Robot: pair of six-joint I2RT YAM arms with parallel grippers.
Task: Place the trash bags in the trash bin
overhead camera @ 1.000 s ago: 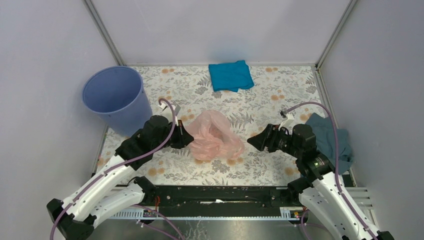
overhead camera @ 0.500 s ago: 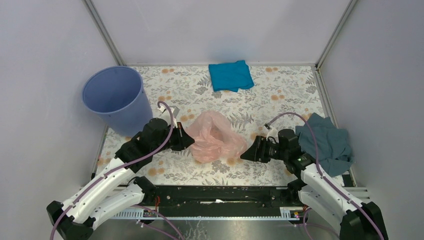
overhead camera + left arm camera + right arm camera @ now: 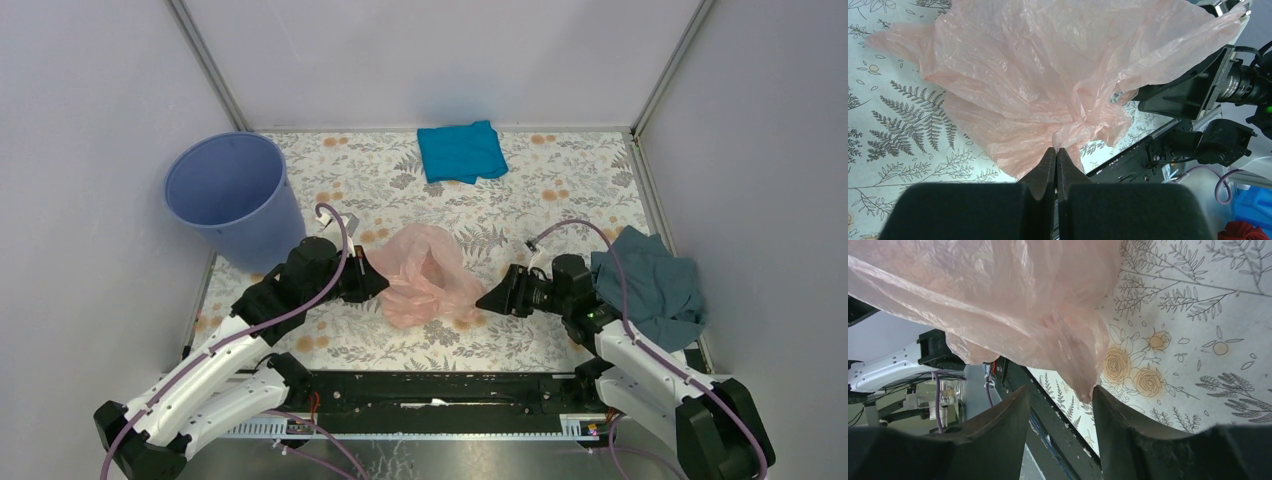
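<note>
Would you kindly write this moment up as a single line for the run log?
left gripper: shut on pink bag | right gripper: open at bag's right edge | bag: not yet in bucket | phase: grasping

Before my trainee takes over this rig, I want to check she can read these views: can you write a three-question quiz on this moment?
1. True or false: the left gripper is shut on the pink trash bag.
2. The right gripper is: A) shut on the bag; B) open, at the bag's edge; C) shut and empty.
3. In which corner of the table does the trash bin stand in the top view?

Key: 1 true; 2 B; 3 the far left corner, upright.
</note>
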